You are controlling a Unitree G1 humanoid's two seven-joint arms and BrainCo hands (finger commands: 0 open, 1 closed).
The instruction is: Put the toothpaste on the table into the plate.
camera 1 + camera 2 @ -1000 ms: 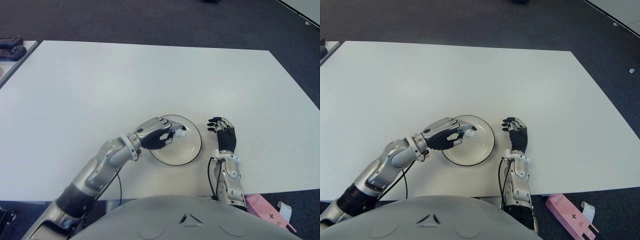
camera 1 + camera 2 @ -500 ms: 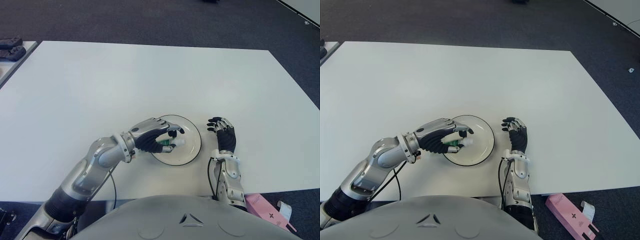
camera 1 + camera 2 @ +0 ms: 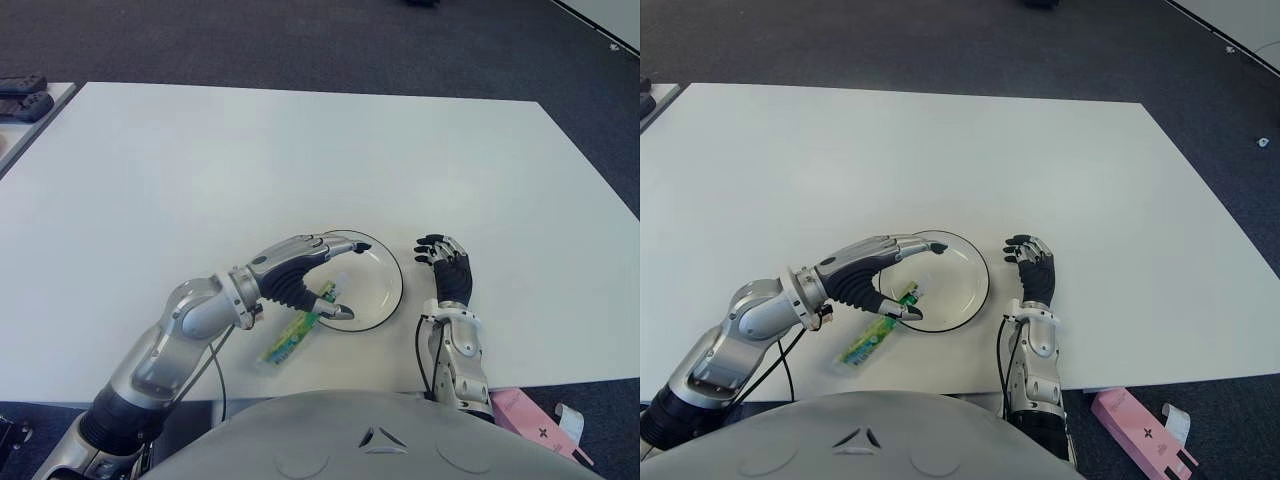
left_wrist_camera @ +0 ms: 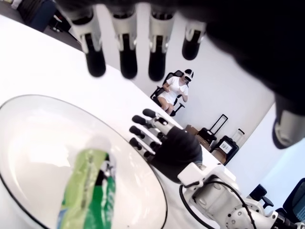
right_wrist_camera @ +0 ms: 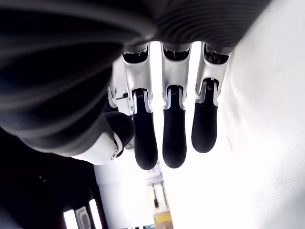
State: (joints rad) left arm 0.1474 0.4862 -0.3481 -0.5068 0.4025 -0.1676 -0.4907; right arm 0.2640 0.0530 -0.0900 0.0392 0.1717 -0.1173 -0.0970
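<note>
Left hand (image 3: 300, 280) spread wide, holding nothing, above the toothpaste (image 3: 298, 331), which lies across the plate (image 3: 385, 285) rim. Right hand (image 3: 449, 268) relaxed beside the plate's right.

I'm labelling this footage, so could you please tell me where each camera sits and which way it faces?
Left eye view: head, looking down at the table; shows the open left robot hand over the plate and toothpaste.
Right eye view: same scene, slightly shifted; right robot hand right of the plate.
Left wrist view: under its own fingers, facing the plate.
Right wrist view: its own fingers.
Both wrist-and-eye views share plate and toothpaste.
</note>
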